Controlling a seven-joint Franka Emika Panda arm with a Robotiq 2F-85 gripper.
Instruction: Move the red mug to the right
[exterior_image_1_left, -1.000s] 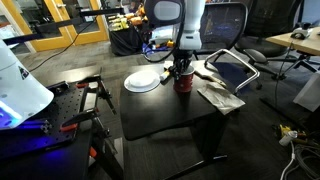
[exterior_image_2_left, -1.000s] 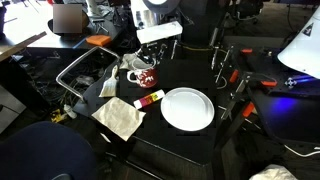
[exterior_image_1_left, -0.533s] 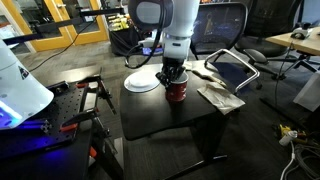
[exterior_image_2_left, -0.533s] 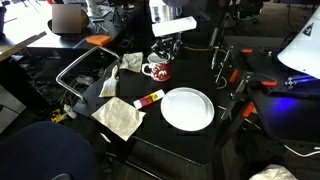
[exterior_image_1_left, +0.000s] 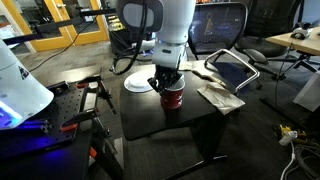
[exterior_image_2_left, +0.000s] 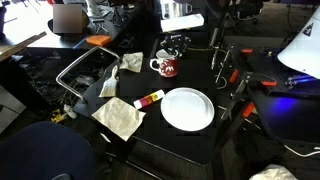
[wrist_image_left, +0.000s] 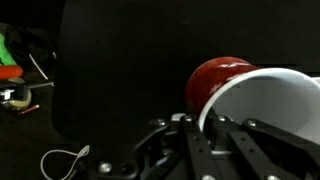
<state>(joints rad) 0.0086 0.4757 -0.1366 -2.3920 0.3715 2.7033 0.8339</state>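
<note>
While the gripper (exterior_image_1_left: 168, 86) hangs over the black table (exterior_image_1_left: 150, 118), its fingers (wrist_image_left: 195, 150) are closed tight on the rim of the red mug (exterior_image_2_left: 168, 68). The mug is near the white plate (exterior_image_2_left: 187, 108), not touching it. Whether the mug rests on the table is hard to tell.

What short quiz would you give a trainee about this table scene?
1. True or false: the red mug lies tipped on its side.
2. What is the gripper closed on? A) the red mug B) the white plate C) the crumpled cloth
3. Fill in: the mug's inside is ____.
Key: 1 false; 2 A; 3 white.
</note>
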